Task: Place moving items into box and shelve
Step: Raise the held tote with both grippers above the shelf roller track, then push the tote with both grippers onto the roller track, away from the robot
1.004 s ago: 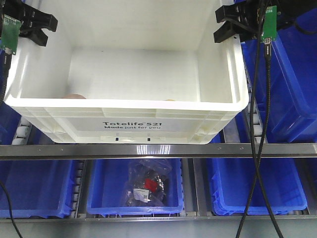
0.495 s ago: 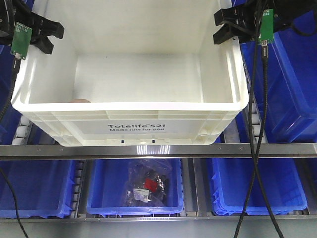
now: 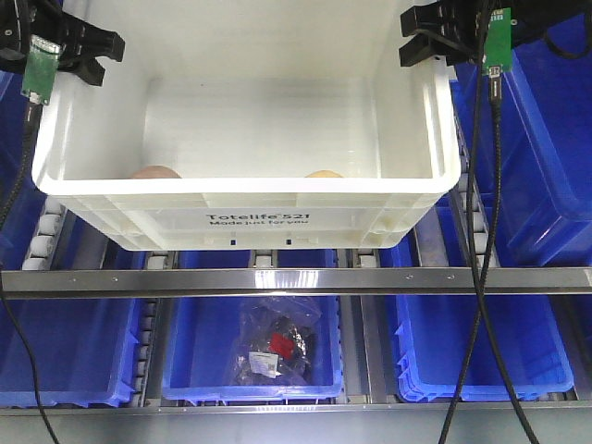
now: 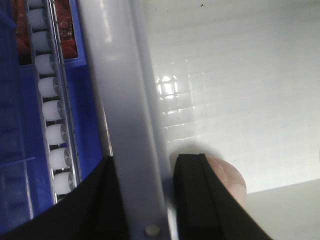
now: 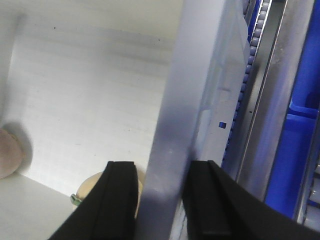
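My left end effector (image 4: 142,200) straddles the left wall of the box (image 3: 250,199), one finger outside and one inside, pressed to the plastic so that I am gripping that rim; my right end effector (image 5: 160,200) does the same on the right wall, clamped across the ribbed edge. Just inside my left finger lies the brownish-pink plush toy (image 4: 227,177), resting on the box floor against the near wall, and beside my right finger the yellow-orange plush toy (image 5: 87,192) shows with a bit of green leaf at its edge. So I judge the packing done: both toys sit in the box, near its front wall, one toward each front corner. What is left, as I read it, is the shelving itself. The box sits on the roller rails (image 3: 46,236) of the upper shelf level, its printed front face just behind the metal front bar (image 3: 296,280), so it seems pushed in past that bar. Its long axis runs left to right along the shelf's front edge, the printed face pointing out toward the front camera, the open top upward. Blue bins (image 3: 250,356) fill the lower shelf level below.
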`<state>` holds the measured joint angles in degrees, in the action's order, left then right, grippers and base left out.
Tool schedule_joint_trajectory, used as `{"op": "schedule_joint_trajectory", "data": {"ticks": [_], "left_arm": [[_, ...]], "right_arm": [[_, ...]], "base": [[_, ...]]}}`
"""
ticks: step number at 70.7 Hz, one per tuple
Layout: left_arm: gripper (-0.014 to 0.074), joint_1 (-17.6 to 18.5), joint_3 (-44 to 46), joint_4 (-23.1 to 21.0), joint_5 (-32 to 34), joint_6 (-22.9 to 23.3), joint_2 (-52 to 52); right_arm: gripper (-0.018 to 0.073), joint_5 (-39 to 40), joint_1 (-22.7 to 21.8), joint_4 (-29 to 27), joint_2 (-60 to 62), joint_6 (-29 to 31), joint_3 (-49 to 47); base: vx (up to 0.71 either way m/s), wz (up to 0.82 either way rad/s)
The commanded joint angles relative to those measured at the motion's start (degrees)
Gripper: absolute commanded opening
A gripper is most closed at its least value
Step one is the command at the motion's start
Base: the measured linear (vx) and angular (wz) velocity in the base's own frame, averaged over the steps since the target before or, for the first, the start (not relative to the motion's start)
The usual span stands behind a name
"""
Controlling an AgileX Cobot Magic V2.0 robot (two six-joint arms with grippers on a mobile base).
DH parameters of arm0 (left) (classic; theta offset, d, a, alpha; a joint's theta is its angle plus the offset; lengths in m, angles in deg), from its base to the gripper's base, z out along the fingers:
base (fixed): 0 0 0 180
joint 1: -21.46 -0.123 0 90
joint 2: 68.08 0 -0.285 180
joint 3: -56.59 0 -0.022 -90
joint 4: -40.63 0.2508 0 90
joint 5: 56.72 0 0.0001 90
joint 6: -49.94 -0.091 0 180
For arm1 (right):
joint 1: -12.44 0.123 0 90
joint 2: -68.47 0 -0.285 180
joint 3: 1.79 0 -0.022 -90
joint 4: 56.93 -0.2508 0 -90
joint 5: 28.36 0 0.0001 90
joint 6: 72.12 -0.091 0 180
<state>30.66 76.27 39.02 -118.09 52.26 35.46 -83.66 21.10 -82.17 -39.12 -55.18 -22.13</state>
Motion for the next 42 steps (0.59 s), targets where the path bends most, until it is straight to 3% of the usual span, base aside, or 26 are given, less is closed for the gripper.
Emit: {"op": "schedule_joint_trajectory", "data": {"ticks": [1,42], "left_arm": [[-0.0017,0.88,2.15,-3.18,8.14,-0.18,-3.16],[-0.0017,0.88,2.15,-3.06,10.79,-0.18,1.43]], "right_arm": [[-0.0011,5.85,0.88,-8.65,3.38,1.94,-2.38],[-0.0011,7.90,0.88,-8.93,-0.43,4.31,-2.38]], "base": [[0.00,0.00],[0.00,0.00]]}}
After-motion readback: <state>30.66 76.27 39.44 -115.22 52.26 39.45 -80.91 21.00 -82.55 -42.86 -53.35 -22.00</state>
